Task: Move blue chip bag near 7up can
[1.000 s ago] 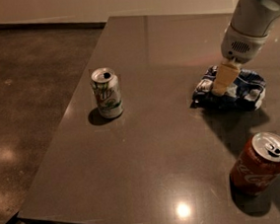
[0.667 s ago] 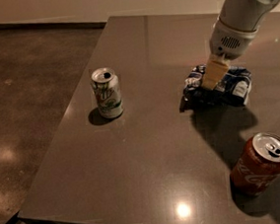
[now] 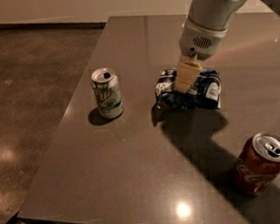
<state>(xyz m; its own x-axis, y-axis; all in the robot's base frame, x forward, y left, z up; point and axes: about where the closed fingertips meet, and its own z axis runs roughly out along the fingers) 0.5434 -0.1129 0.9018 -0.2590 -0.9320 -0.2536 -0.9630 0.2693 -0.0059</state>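
Note:
The blue chip bag (image 3: 197, 89) is dark blue and white, crumpled, held at the middle of the grey table. My gripper (image 3: 186, 77) comes down from the upper right and is shut on the bag's top, its tan fingers (image 3: 184, 75) pinching the foil. The bag seems lifted slightly, with its shadow below it. The 7up can (image 3: 107, 93) stands upright to the left, about a can's width of bare table from the bag's left edge.
A red Coca-Cola can (image 3: 260, 163) stands upright near the table's front right. The table's left edge (image 3: 74, 100) runs close to the 7up can, with dark floor beyond it. The front edge is near the bottom.
My gripper has carried the blue chip bag leftward, from the right part of the table toward the 7up can. Both cans have stayed in place.

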